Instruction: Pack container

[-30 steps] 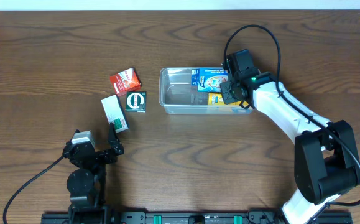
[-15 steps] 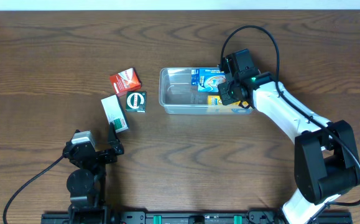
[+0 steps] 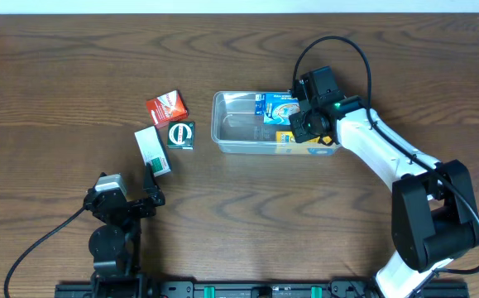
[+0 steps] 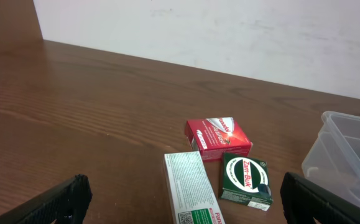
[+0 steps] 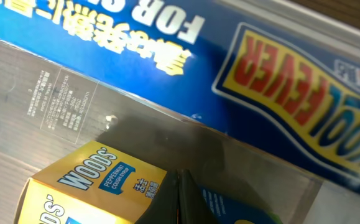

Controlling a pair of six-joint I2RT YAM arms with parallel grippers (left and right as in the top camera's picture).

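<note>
The clear plastic container [image 3: 231, 124] sits at mid-table. It holds a blue Kool Fever box [image 3: 277, 105] at the back and a yellow Woods cough syrup box [image 3: 287, 137] at the front right. My right gripper [image 3: 305, 128] is shut, its tips pressed together inside the container, right above the yellow box [image 5: 86, 186] with nothing between them [image 5: 180, 196]. The blue box [image 5: 229, 50] lies just beyond. My left gripper [image 3: 153, 189] is open and empty at the front left [image 4: 189, 199], just short of a white and green box [image 4: 189, 193].
Left of the container lie three small boxes: a red one [image 3: 166, 106], a dark green Zam-Buk one [image 3: 180, 134] and the long white and green one [image 3: 152, 151]. The container's left half is bare. The right arm's cable arcs behind the container.
My right gripper has edged slightly left over the yellow box in the container. The left arm and the loose boxes have not moved.
</note>
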